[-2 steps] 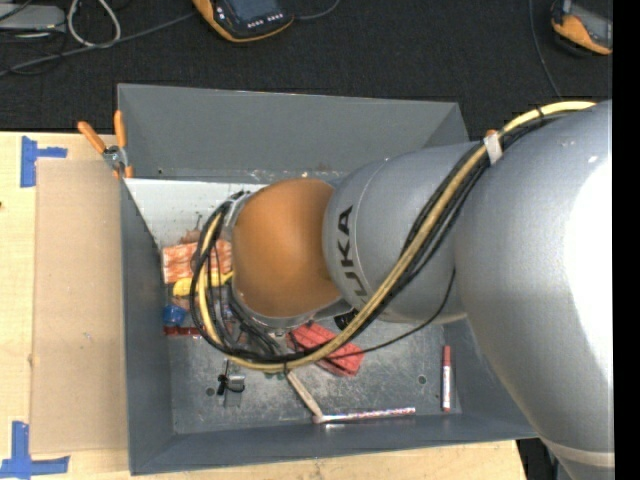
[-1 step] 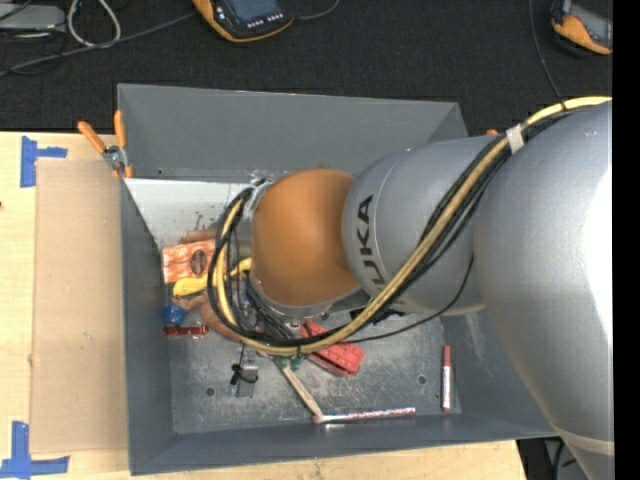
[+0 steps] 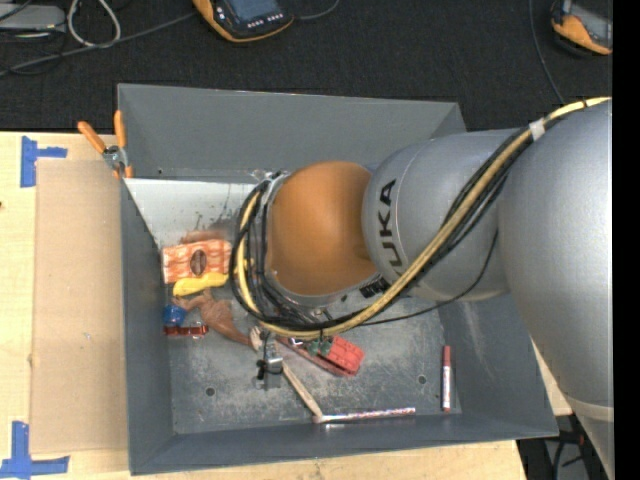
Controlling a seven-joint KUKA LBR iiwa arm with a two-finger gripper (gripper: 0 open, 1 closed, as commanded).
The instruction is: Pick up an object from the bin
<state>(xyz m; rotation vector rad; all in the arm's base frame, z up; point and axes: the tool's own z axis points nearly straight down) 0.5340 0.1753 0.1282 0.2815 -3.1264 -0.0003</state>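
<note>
My gripper (image 3: 268, 366) hangs below the orange wrist cover, low over the bin floor near the middle front. Just to its right lies a red block (image 3: 341, 355) with a green bit at its left end. A thin wooden stick (image 3: 301, 392) runs from under the gripper toward the front. Left of the gripper lies a brown piece (image 3: 222, 318). Nothing shows held in the gripper.
By the left wall lie an orange-and-white packet (image 3: 197, 260), a yellow banana-shaped thing (image 3: 200, 286) and a small blue-and-red toy (image 3: 179, 320). A glittery rod (image 3: 368, 414) lies along the front wall and a red-and-white marker (image 3: 446, 378) at the right. The arm covers the bin's middle and right.
</note>
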